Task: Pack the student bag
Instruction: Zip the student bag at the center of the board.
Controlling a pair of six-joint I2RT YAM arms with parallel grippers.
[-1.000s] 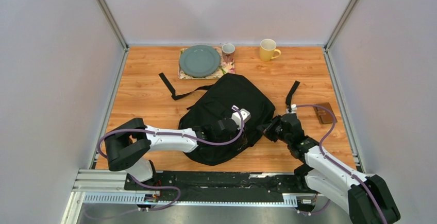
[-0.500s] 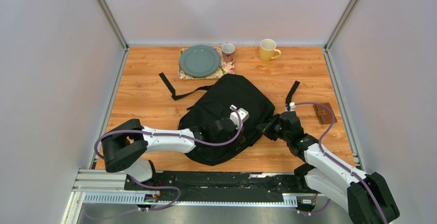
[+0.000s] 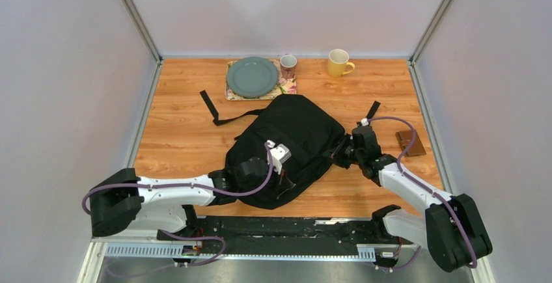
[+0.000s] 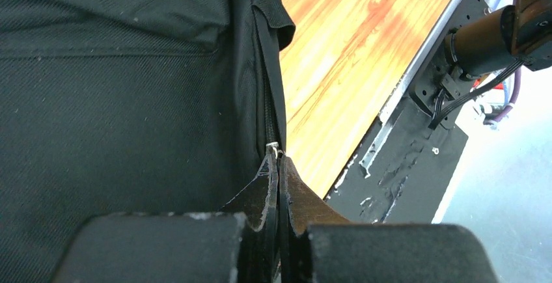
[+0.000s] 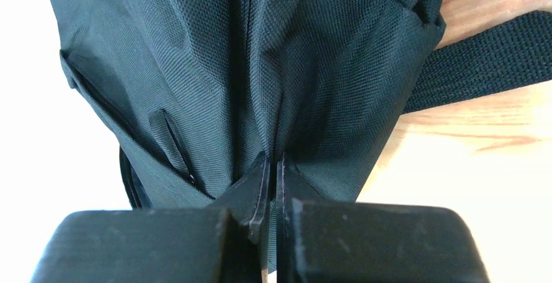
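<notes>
The student bag [image 3: 296, 130], a large black backpack, lies in the middle of the wooden table, one strap [image 3: 215, 110] trailing to the far left. My left gripper [image 3: 285, 174] sits at the bag's near edge. In the left wrist view the left gripper [image 4: 278, 161] is shut on the small metal zipper pull [image 4: 274, 146] at the end of the bag's zipper line. My right gripper [image 3: 340, 151] is at the bag's right side. Seen from the right wrist, the right gripper [image 5: 272, 161] is pinched shut on a fold of the bag's fabric [image 5: 215, 68].
At the far edge a grey-green plate [image 3: 252, 76] rests on a flowered mat, with a small brown mug [image 3: 288, 66] and a yellow mug [image 3: 339, 62] beside it. A brown wallet [image 3: 410, 142] lies right of the right arm. A second strap [image 3: 372, 109] pokes out behind that arm.
The left gripper shut on the zipper pull and drew back towards the near left. The right gripper shifted slightly farther away with its hold on the bag's side.
</notes>
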